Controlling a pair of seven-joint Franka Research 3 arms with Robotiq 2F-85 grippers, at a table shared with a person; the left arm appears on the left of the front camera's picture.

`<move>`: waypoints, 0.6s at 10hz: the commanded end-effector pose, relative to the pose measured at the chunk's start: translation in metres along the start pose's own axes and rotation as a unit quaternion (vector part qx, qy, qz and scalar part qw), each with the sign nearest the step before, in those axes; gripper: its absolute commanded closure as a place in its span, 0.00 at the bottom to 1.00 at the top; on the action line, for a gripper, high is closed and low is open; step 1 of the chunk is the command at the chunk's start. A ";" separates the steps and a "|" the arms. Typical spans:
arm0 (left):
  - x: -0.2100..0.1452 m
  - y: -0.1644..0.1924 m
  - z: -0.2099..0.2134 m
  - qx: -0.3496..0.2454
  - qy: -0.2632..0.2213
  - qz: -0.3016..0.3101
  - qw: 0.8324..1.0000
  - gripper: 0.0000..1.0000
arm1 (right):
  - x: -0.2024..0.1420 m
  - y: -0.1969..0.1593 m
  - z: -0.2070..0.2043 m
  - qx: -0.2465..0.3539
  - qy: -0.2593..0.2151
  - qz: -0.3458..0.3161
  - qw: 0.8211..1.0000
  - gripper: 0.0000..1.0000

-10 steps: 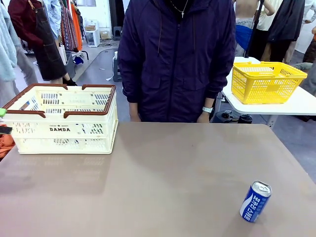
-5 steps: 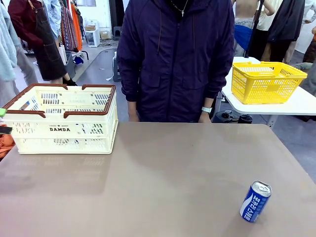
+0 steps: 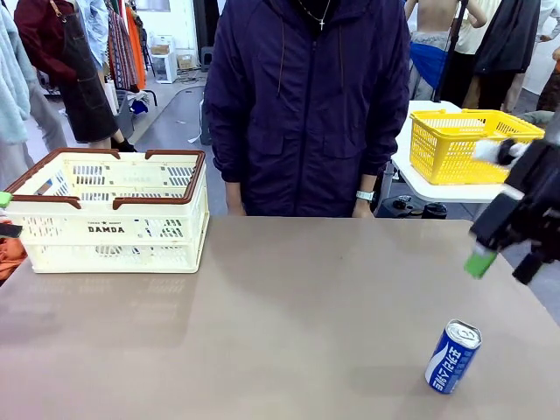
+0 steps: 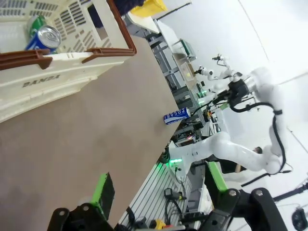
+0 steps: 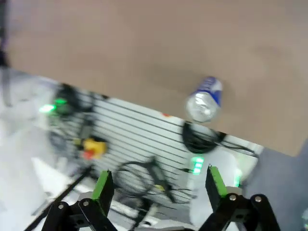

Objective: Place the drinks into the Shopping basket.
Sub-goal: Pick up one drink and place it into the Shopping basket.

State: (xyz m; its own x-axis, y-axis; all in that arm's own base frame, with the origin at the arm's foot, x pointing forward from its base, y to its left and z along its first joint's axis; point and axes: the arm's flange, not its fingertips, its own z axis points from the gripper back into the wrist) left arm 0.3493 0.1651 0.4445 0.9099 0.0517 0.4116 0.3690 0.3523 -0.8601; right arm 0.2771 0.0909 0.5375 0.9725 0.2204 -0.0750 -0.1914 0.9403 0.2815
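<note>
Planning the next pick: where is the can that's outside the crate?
In the front view the blue can stands on the table near its right front corner, by the right gripper, far from the crate.

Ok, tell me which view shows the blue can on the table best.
The front view: the blue can stands sharp and whole. The right wrist view blurs it; the left wrist view shows it tiny.

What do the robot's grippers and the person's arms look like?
The right gripper and left gripper are black, two-fingered, with bright green pads. The person wears a dark purple zip jacket with long sleeves and a white wristwatch.
</note>
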 end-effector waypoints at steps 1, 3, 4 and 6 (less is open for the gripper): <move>-0.002 -0.003 0.002 -0.004 0.000 -0.004 1.000 0.00 | -0.008 -0.011 -0.025 -0.136 -0.002 0.010 0.991 0.00; -0.002 -0.003 0.002 -0.004 0.000 -0.004 1.000 0.00 | -0.003 0.008 -0.015 -0.076 0.011 0.018 0.997 0.00; -0.002 -0.003 0.002 -0.004 0.000 -0.004 1.000 0.00 | -0.003 0.008 -0.015 -0.076 0.011 0.018 0.997 0.00; -0.002 -0.003 0.002 -0.004 0.000 -0.004 1.000 0.00 | -0.010 0.009 -0.033 -0.105 -0.005 0.019 0.994 0.00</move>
State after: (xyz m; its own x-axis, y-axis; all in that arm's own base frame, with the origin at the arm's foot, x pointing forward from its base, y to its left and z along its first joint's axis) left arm 0.3491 0.1654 0.4445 0.9099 0.0525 0.4116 0.3687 0.3527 -0.8601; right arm 0.2643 0.1000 0.5158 0.9539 0.2920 -0.0689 -0.2833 0.9524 0.1129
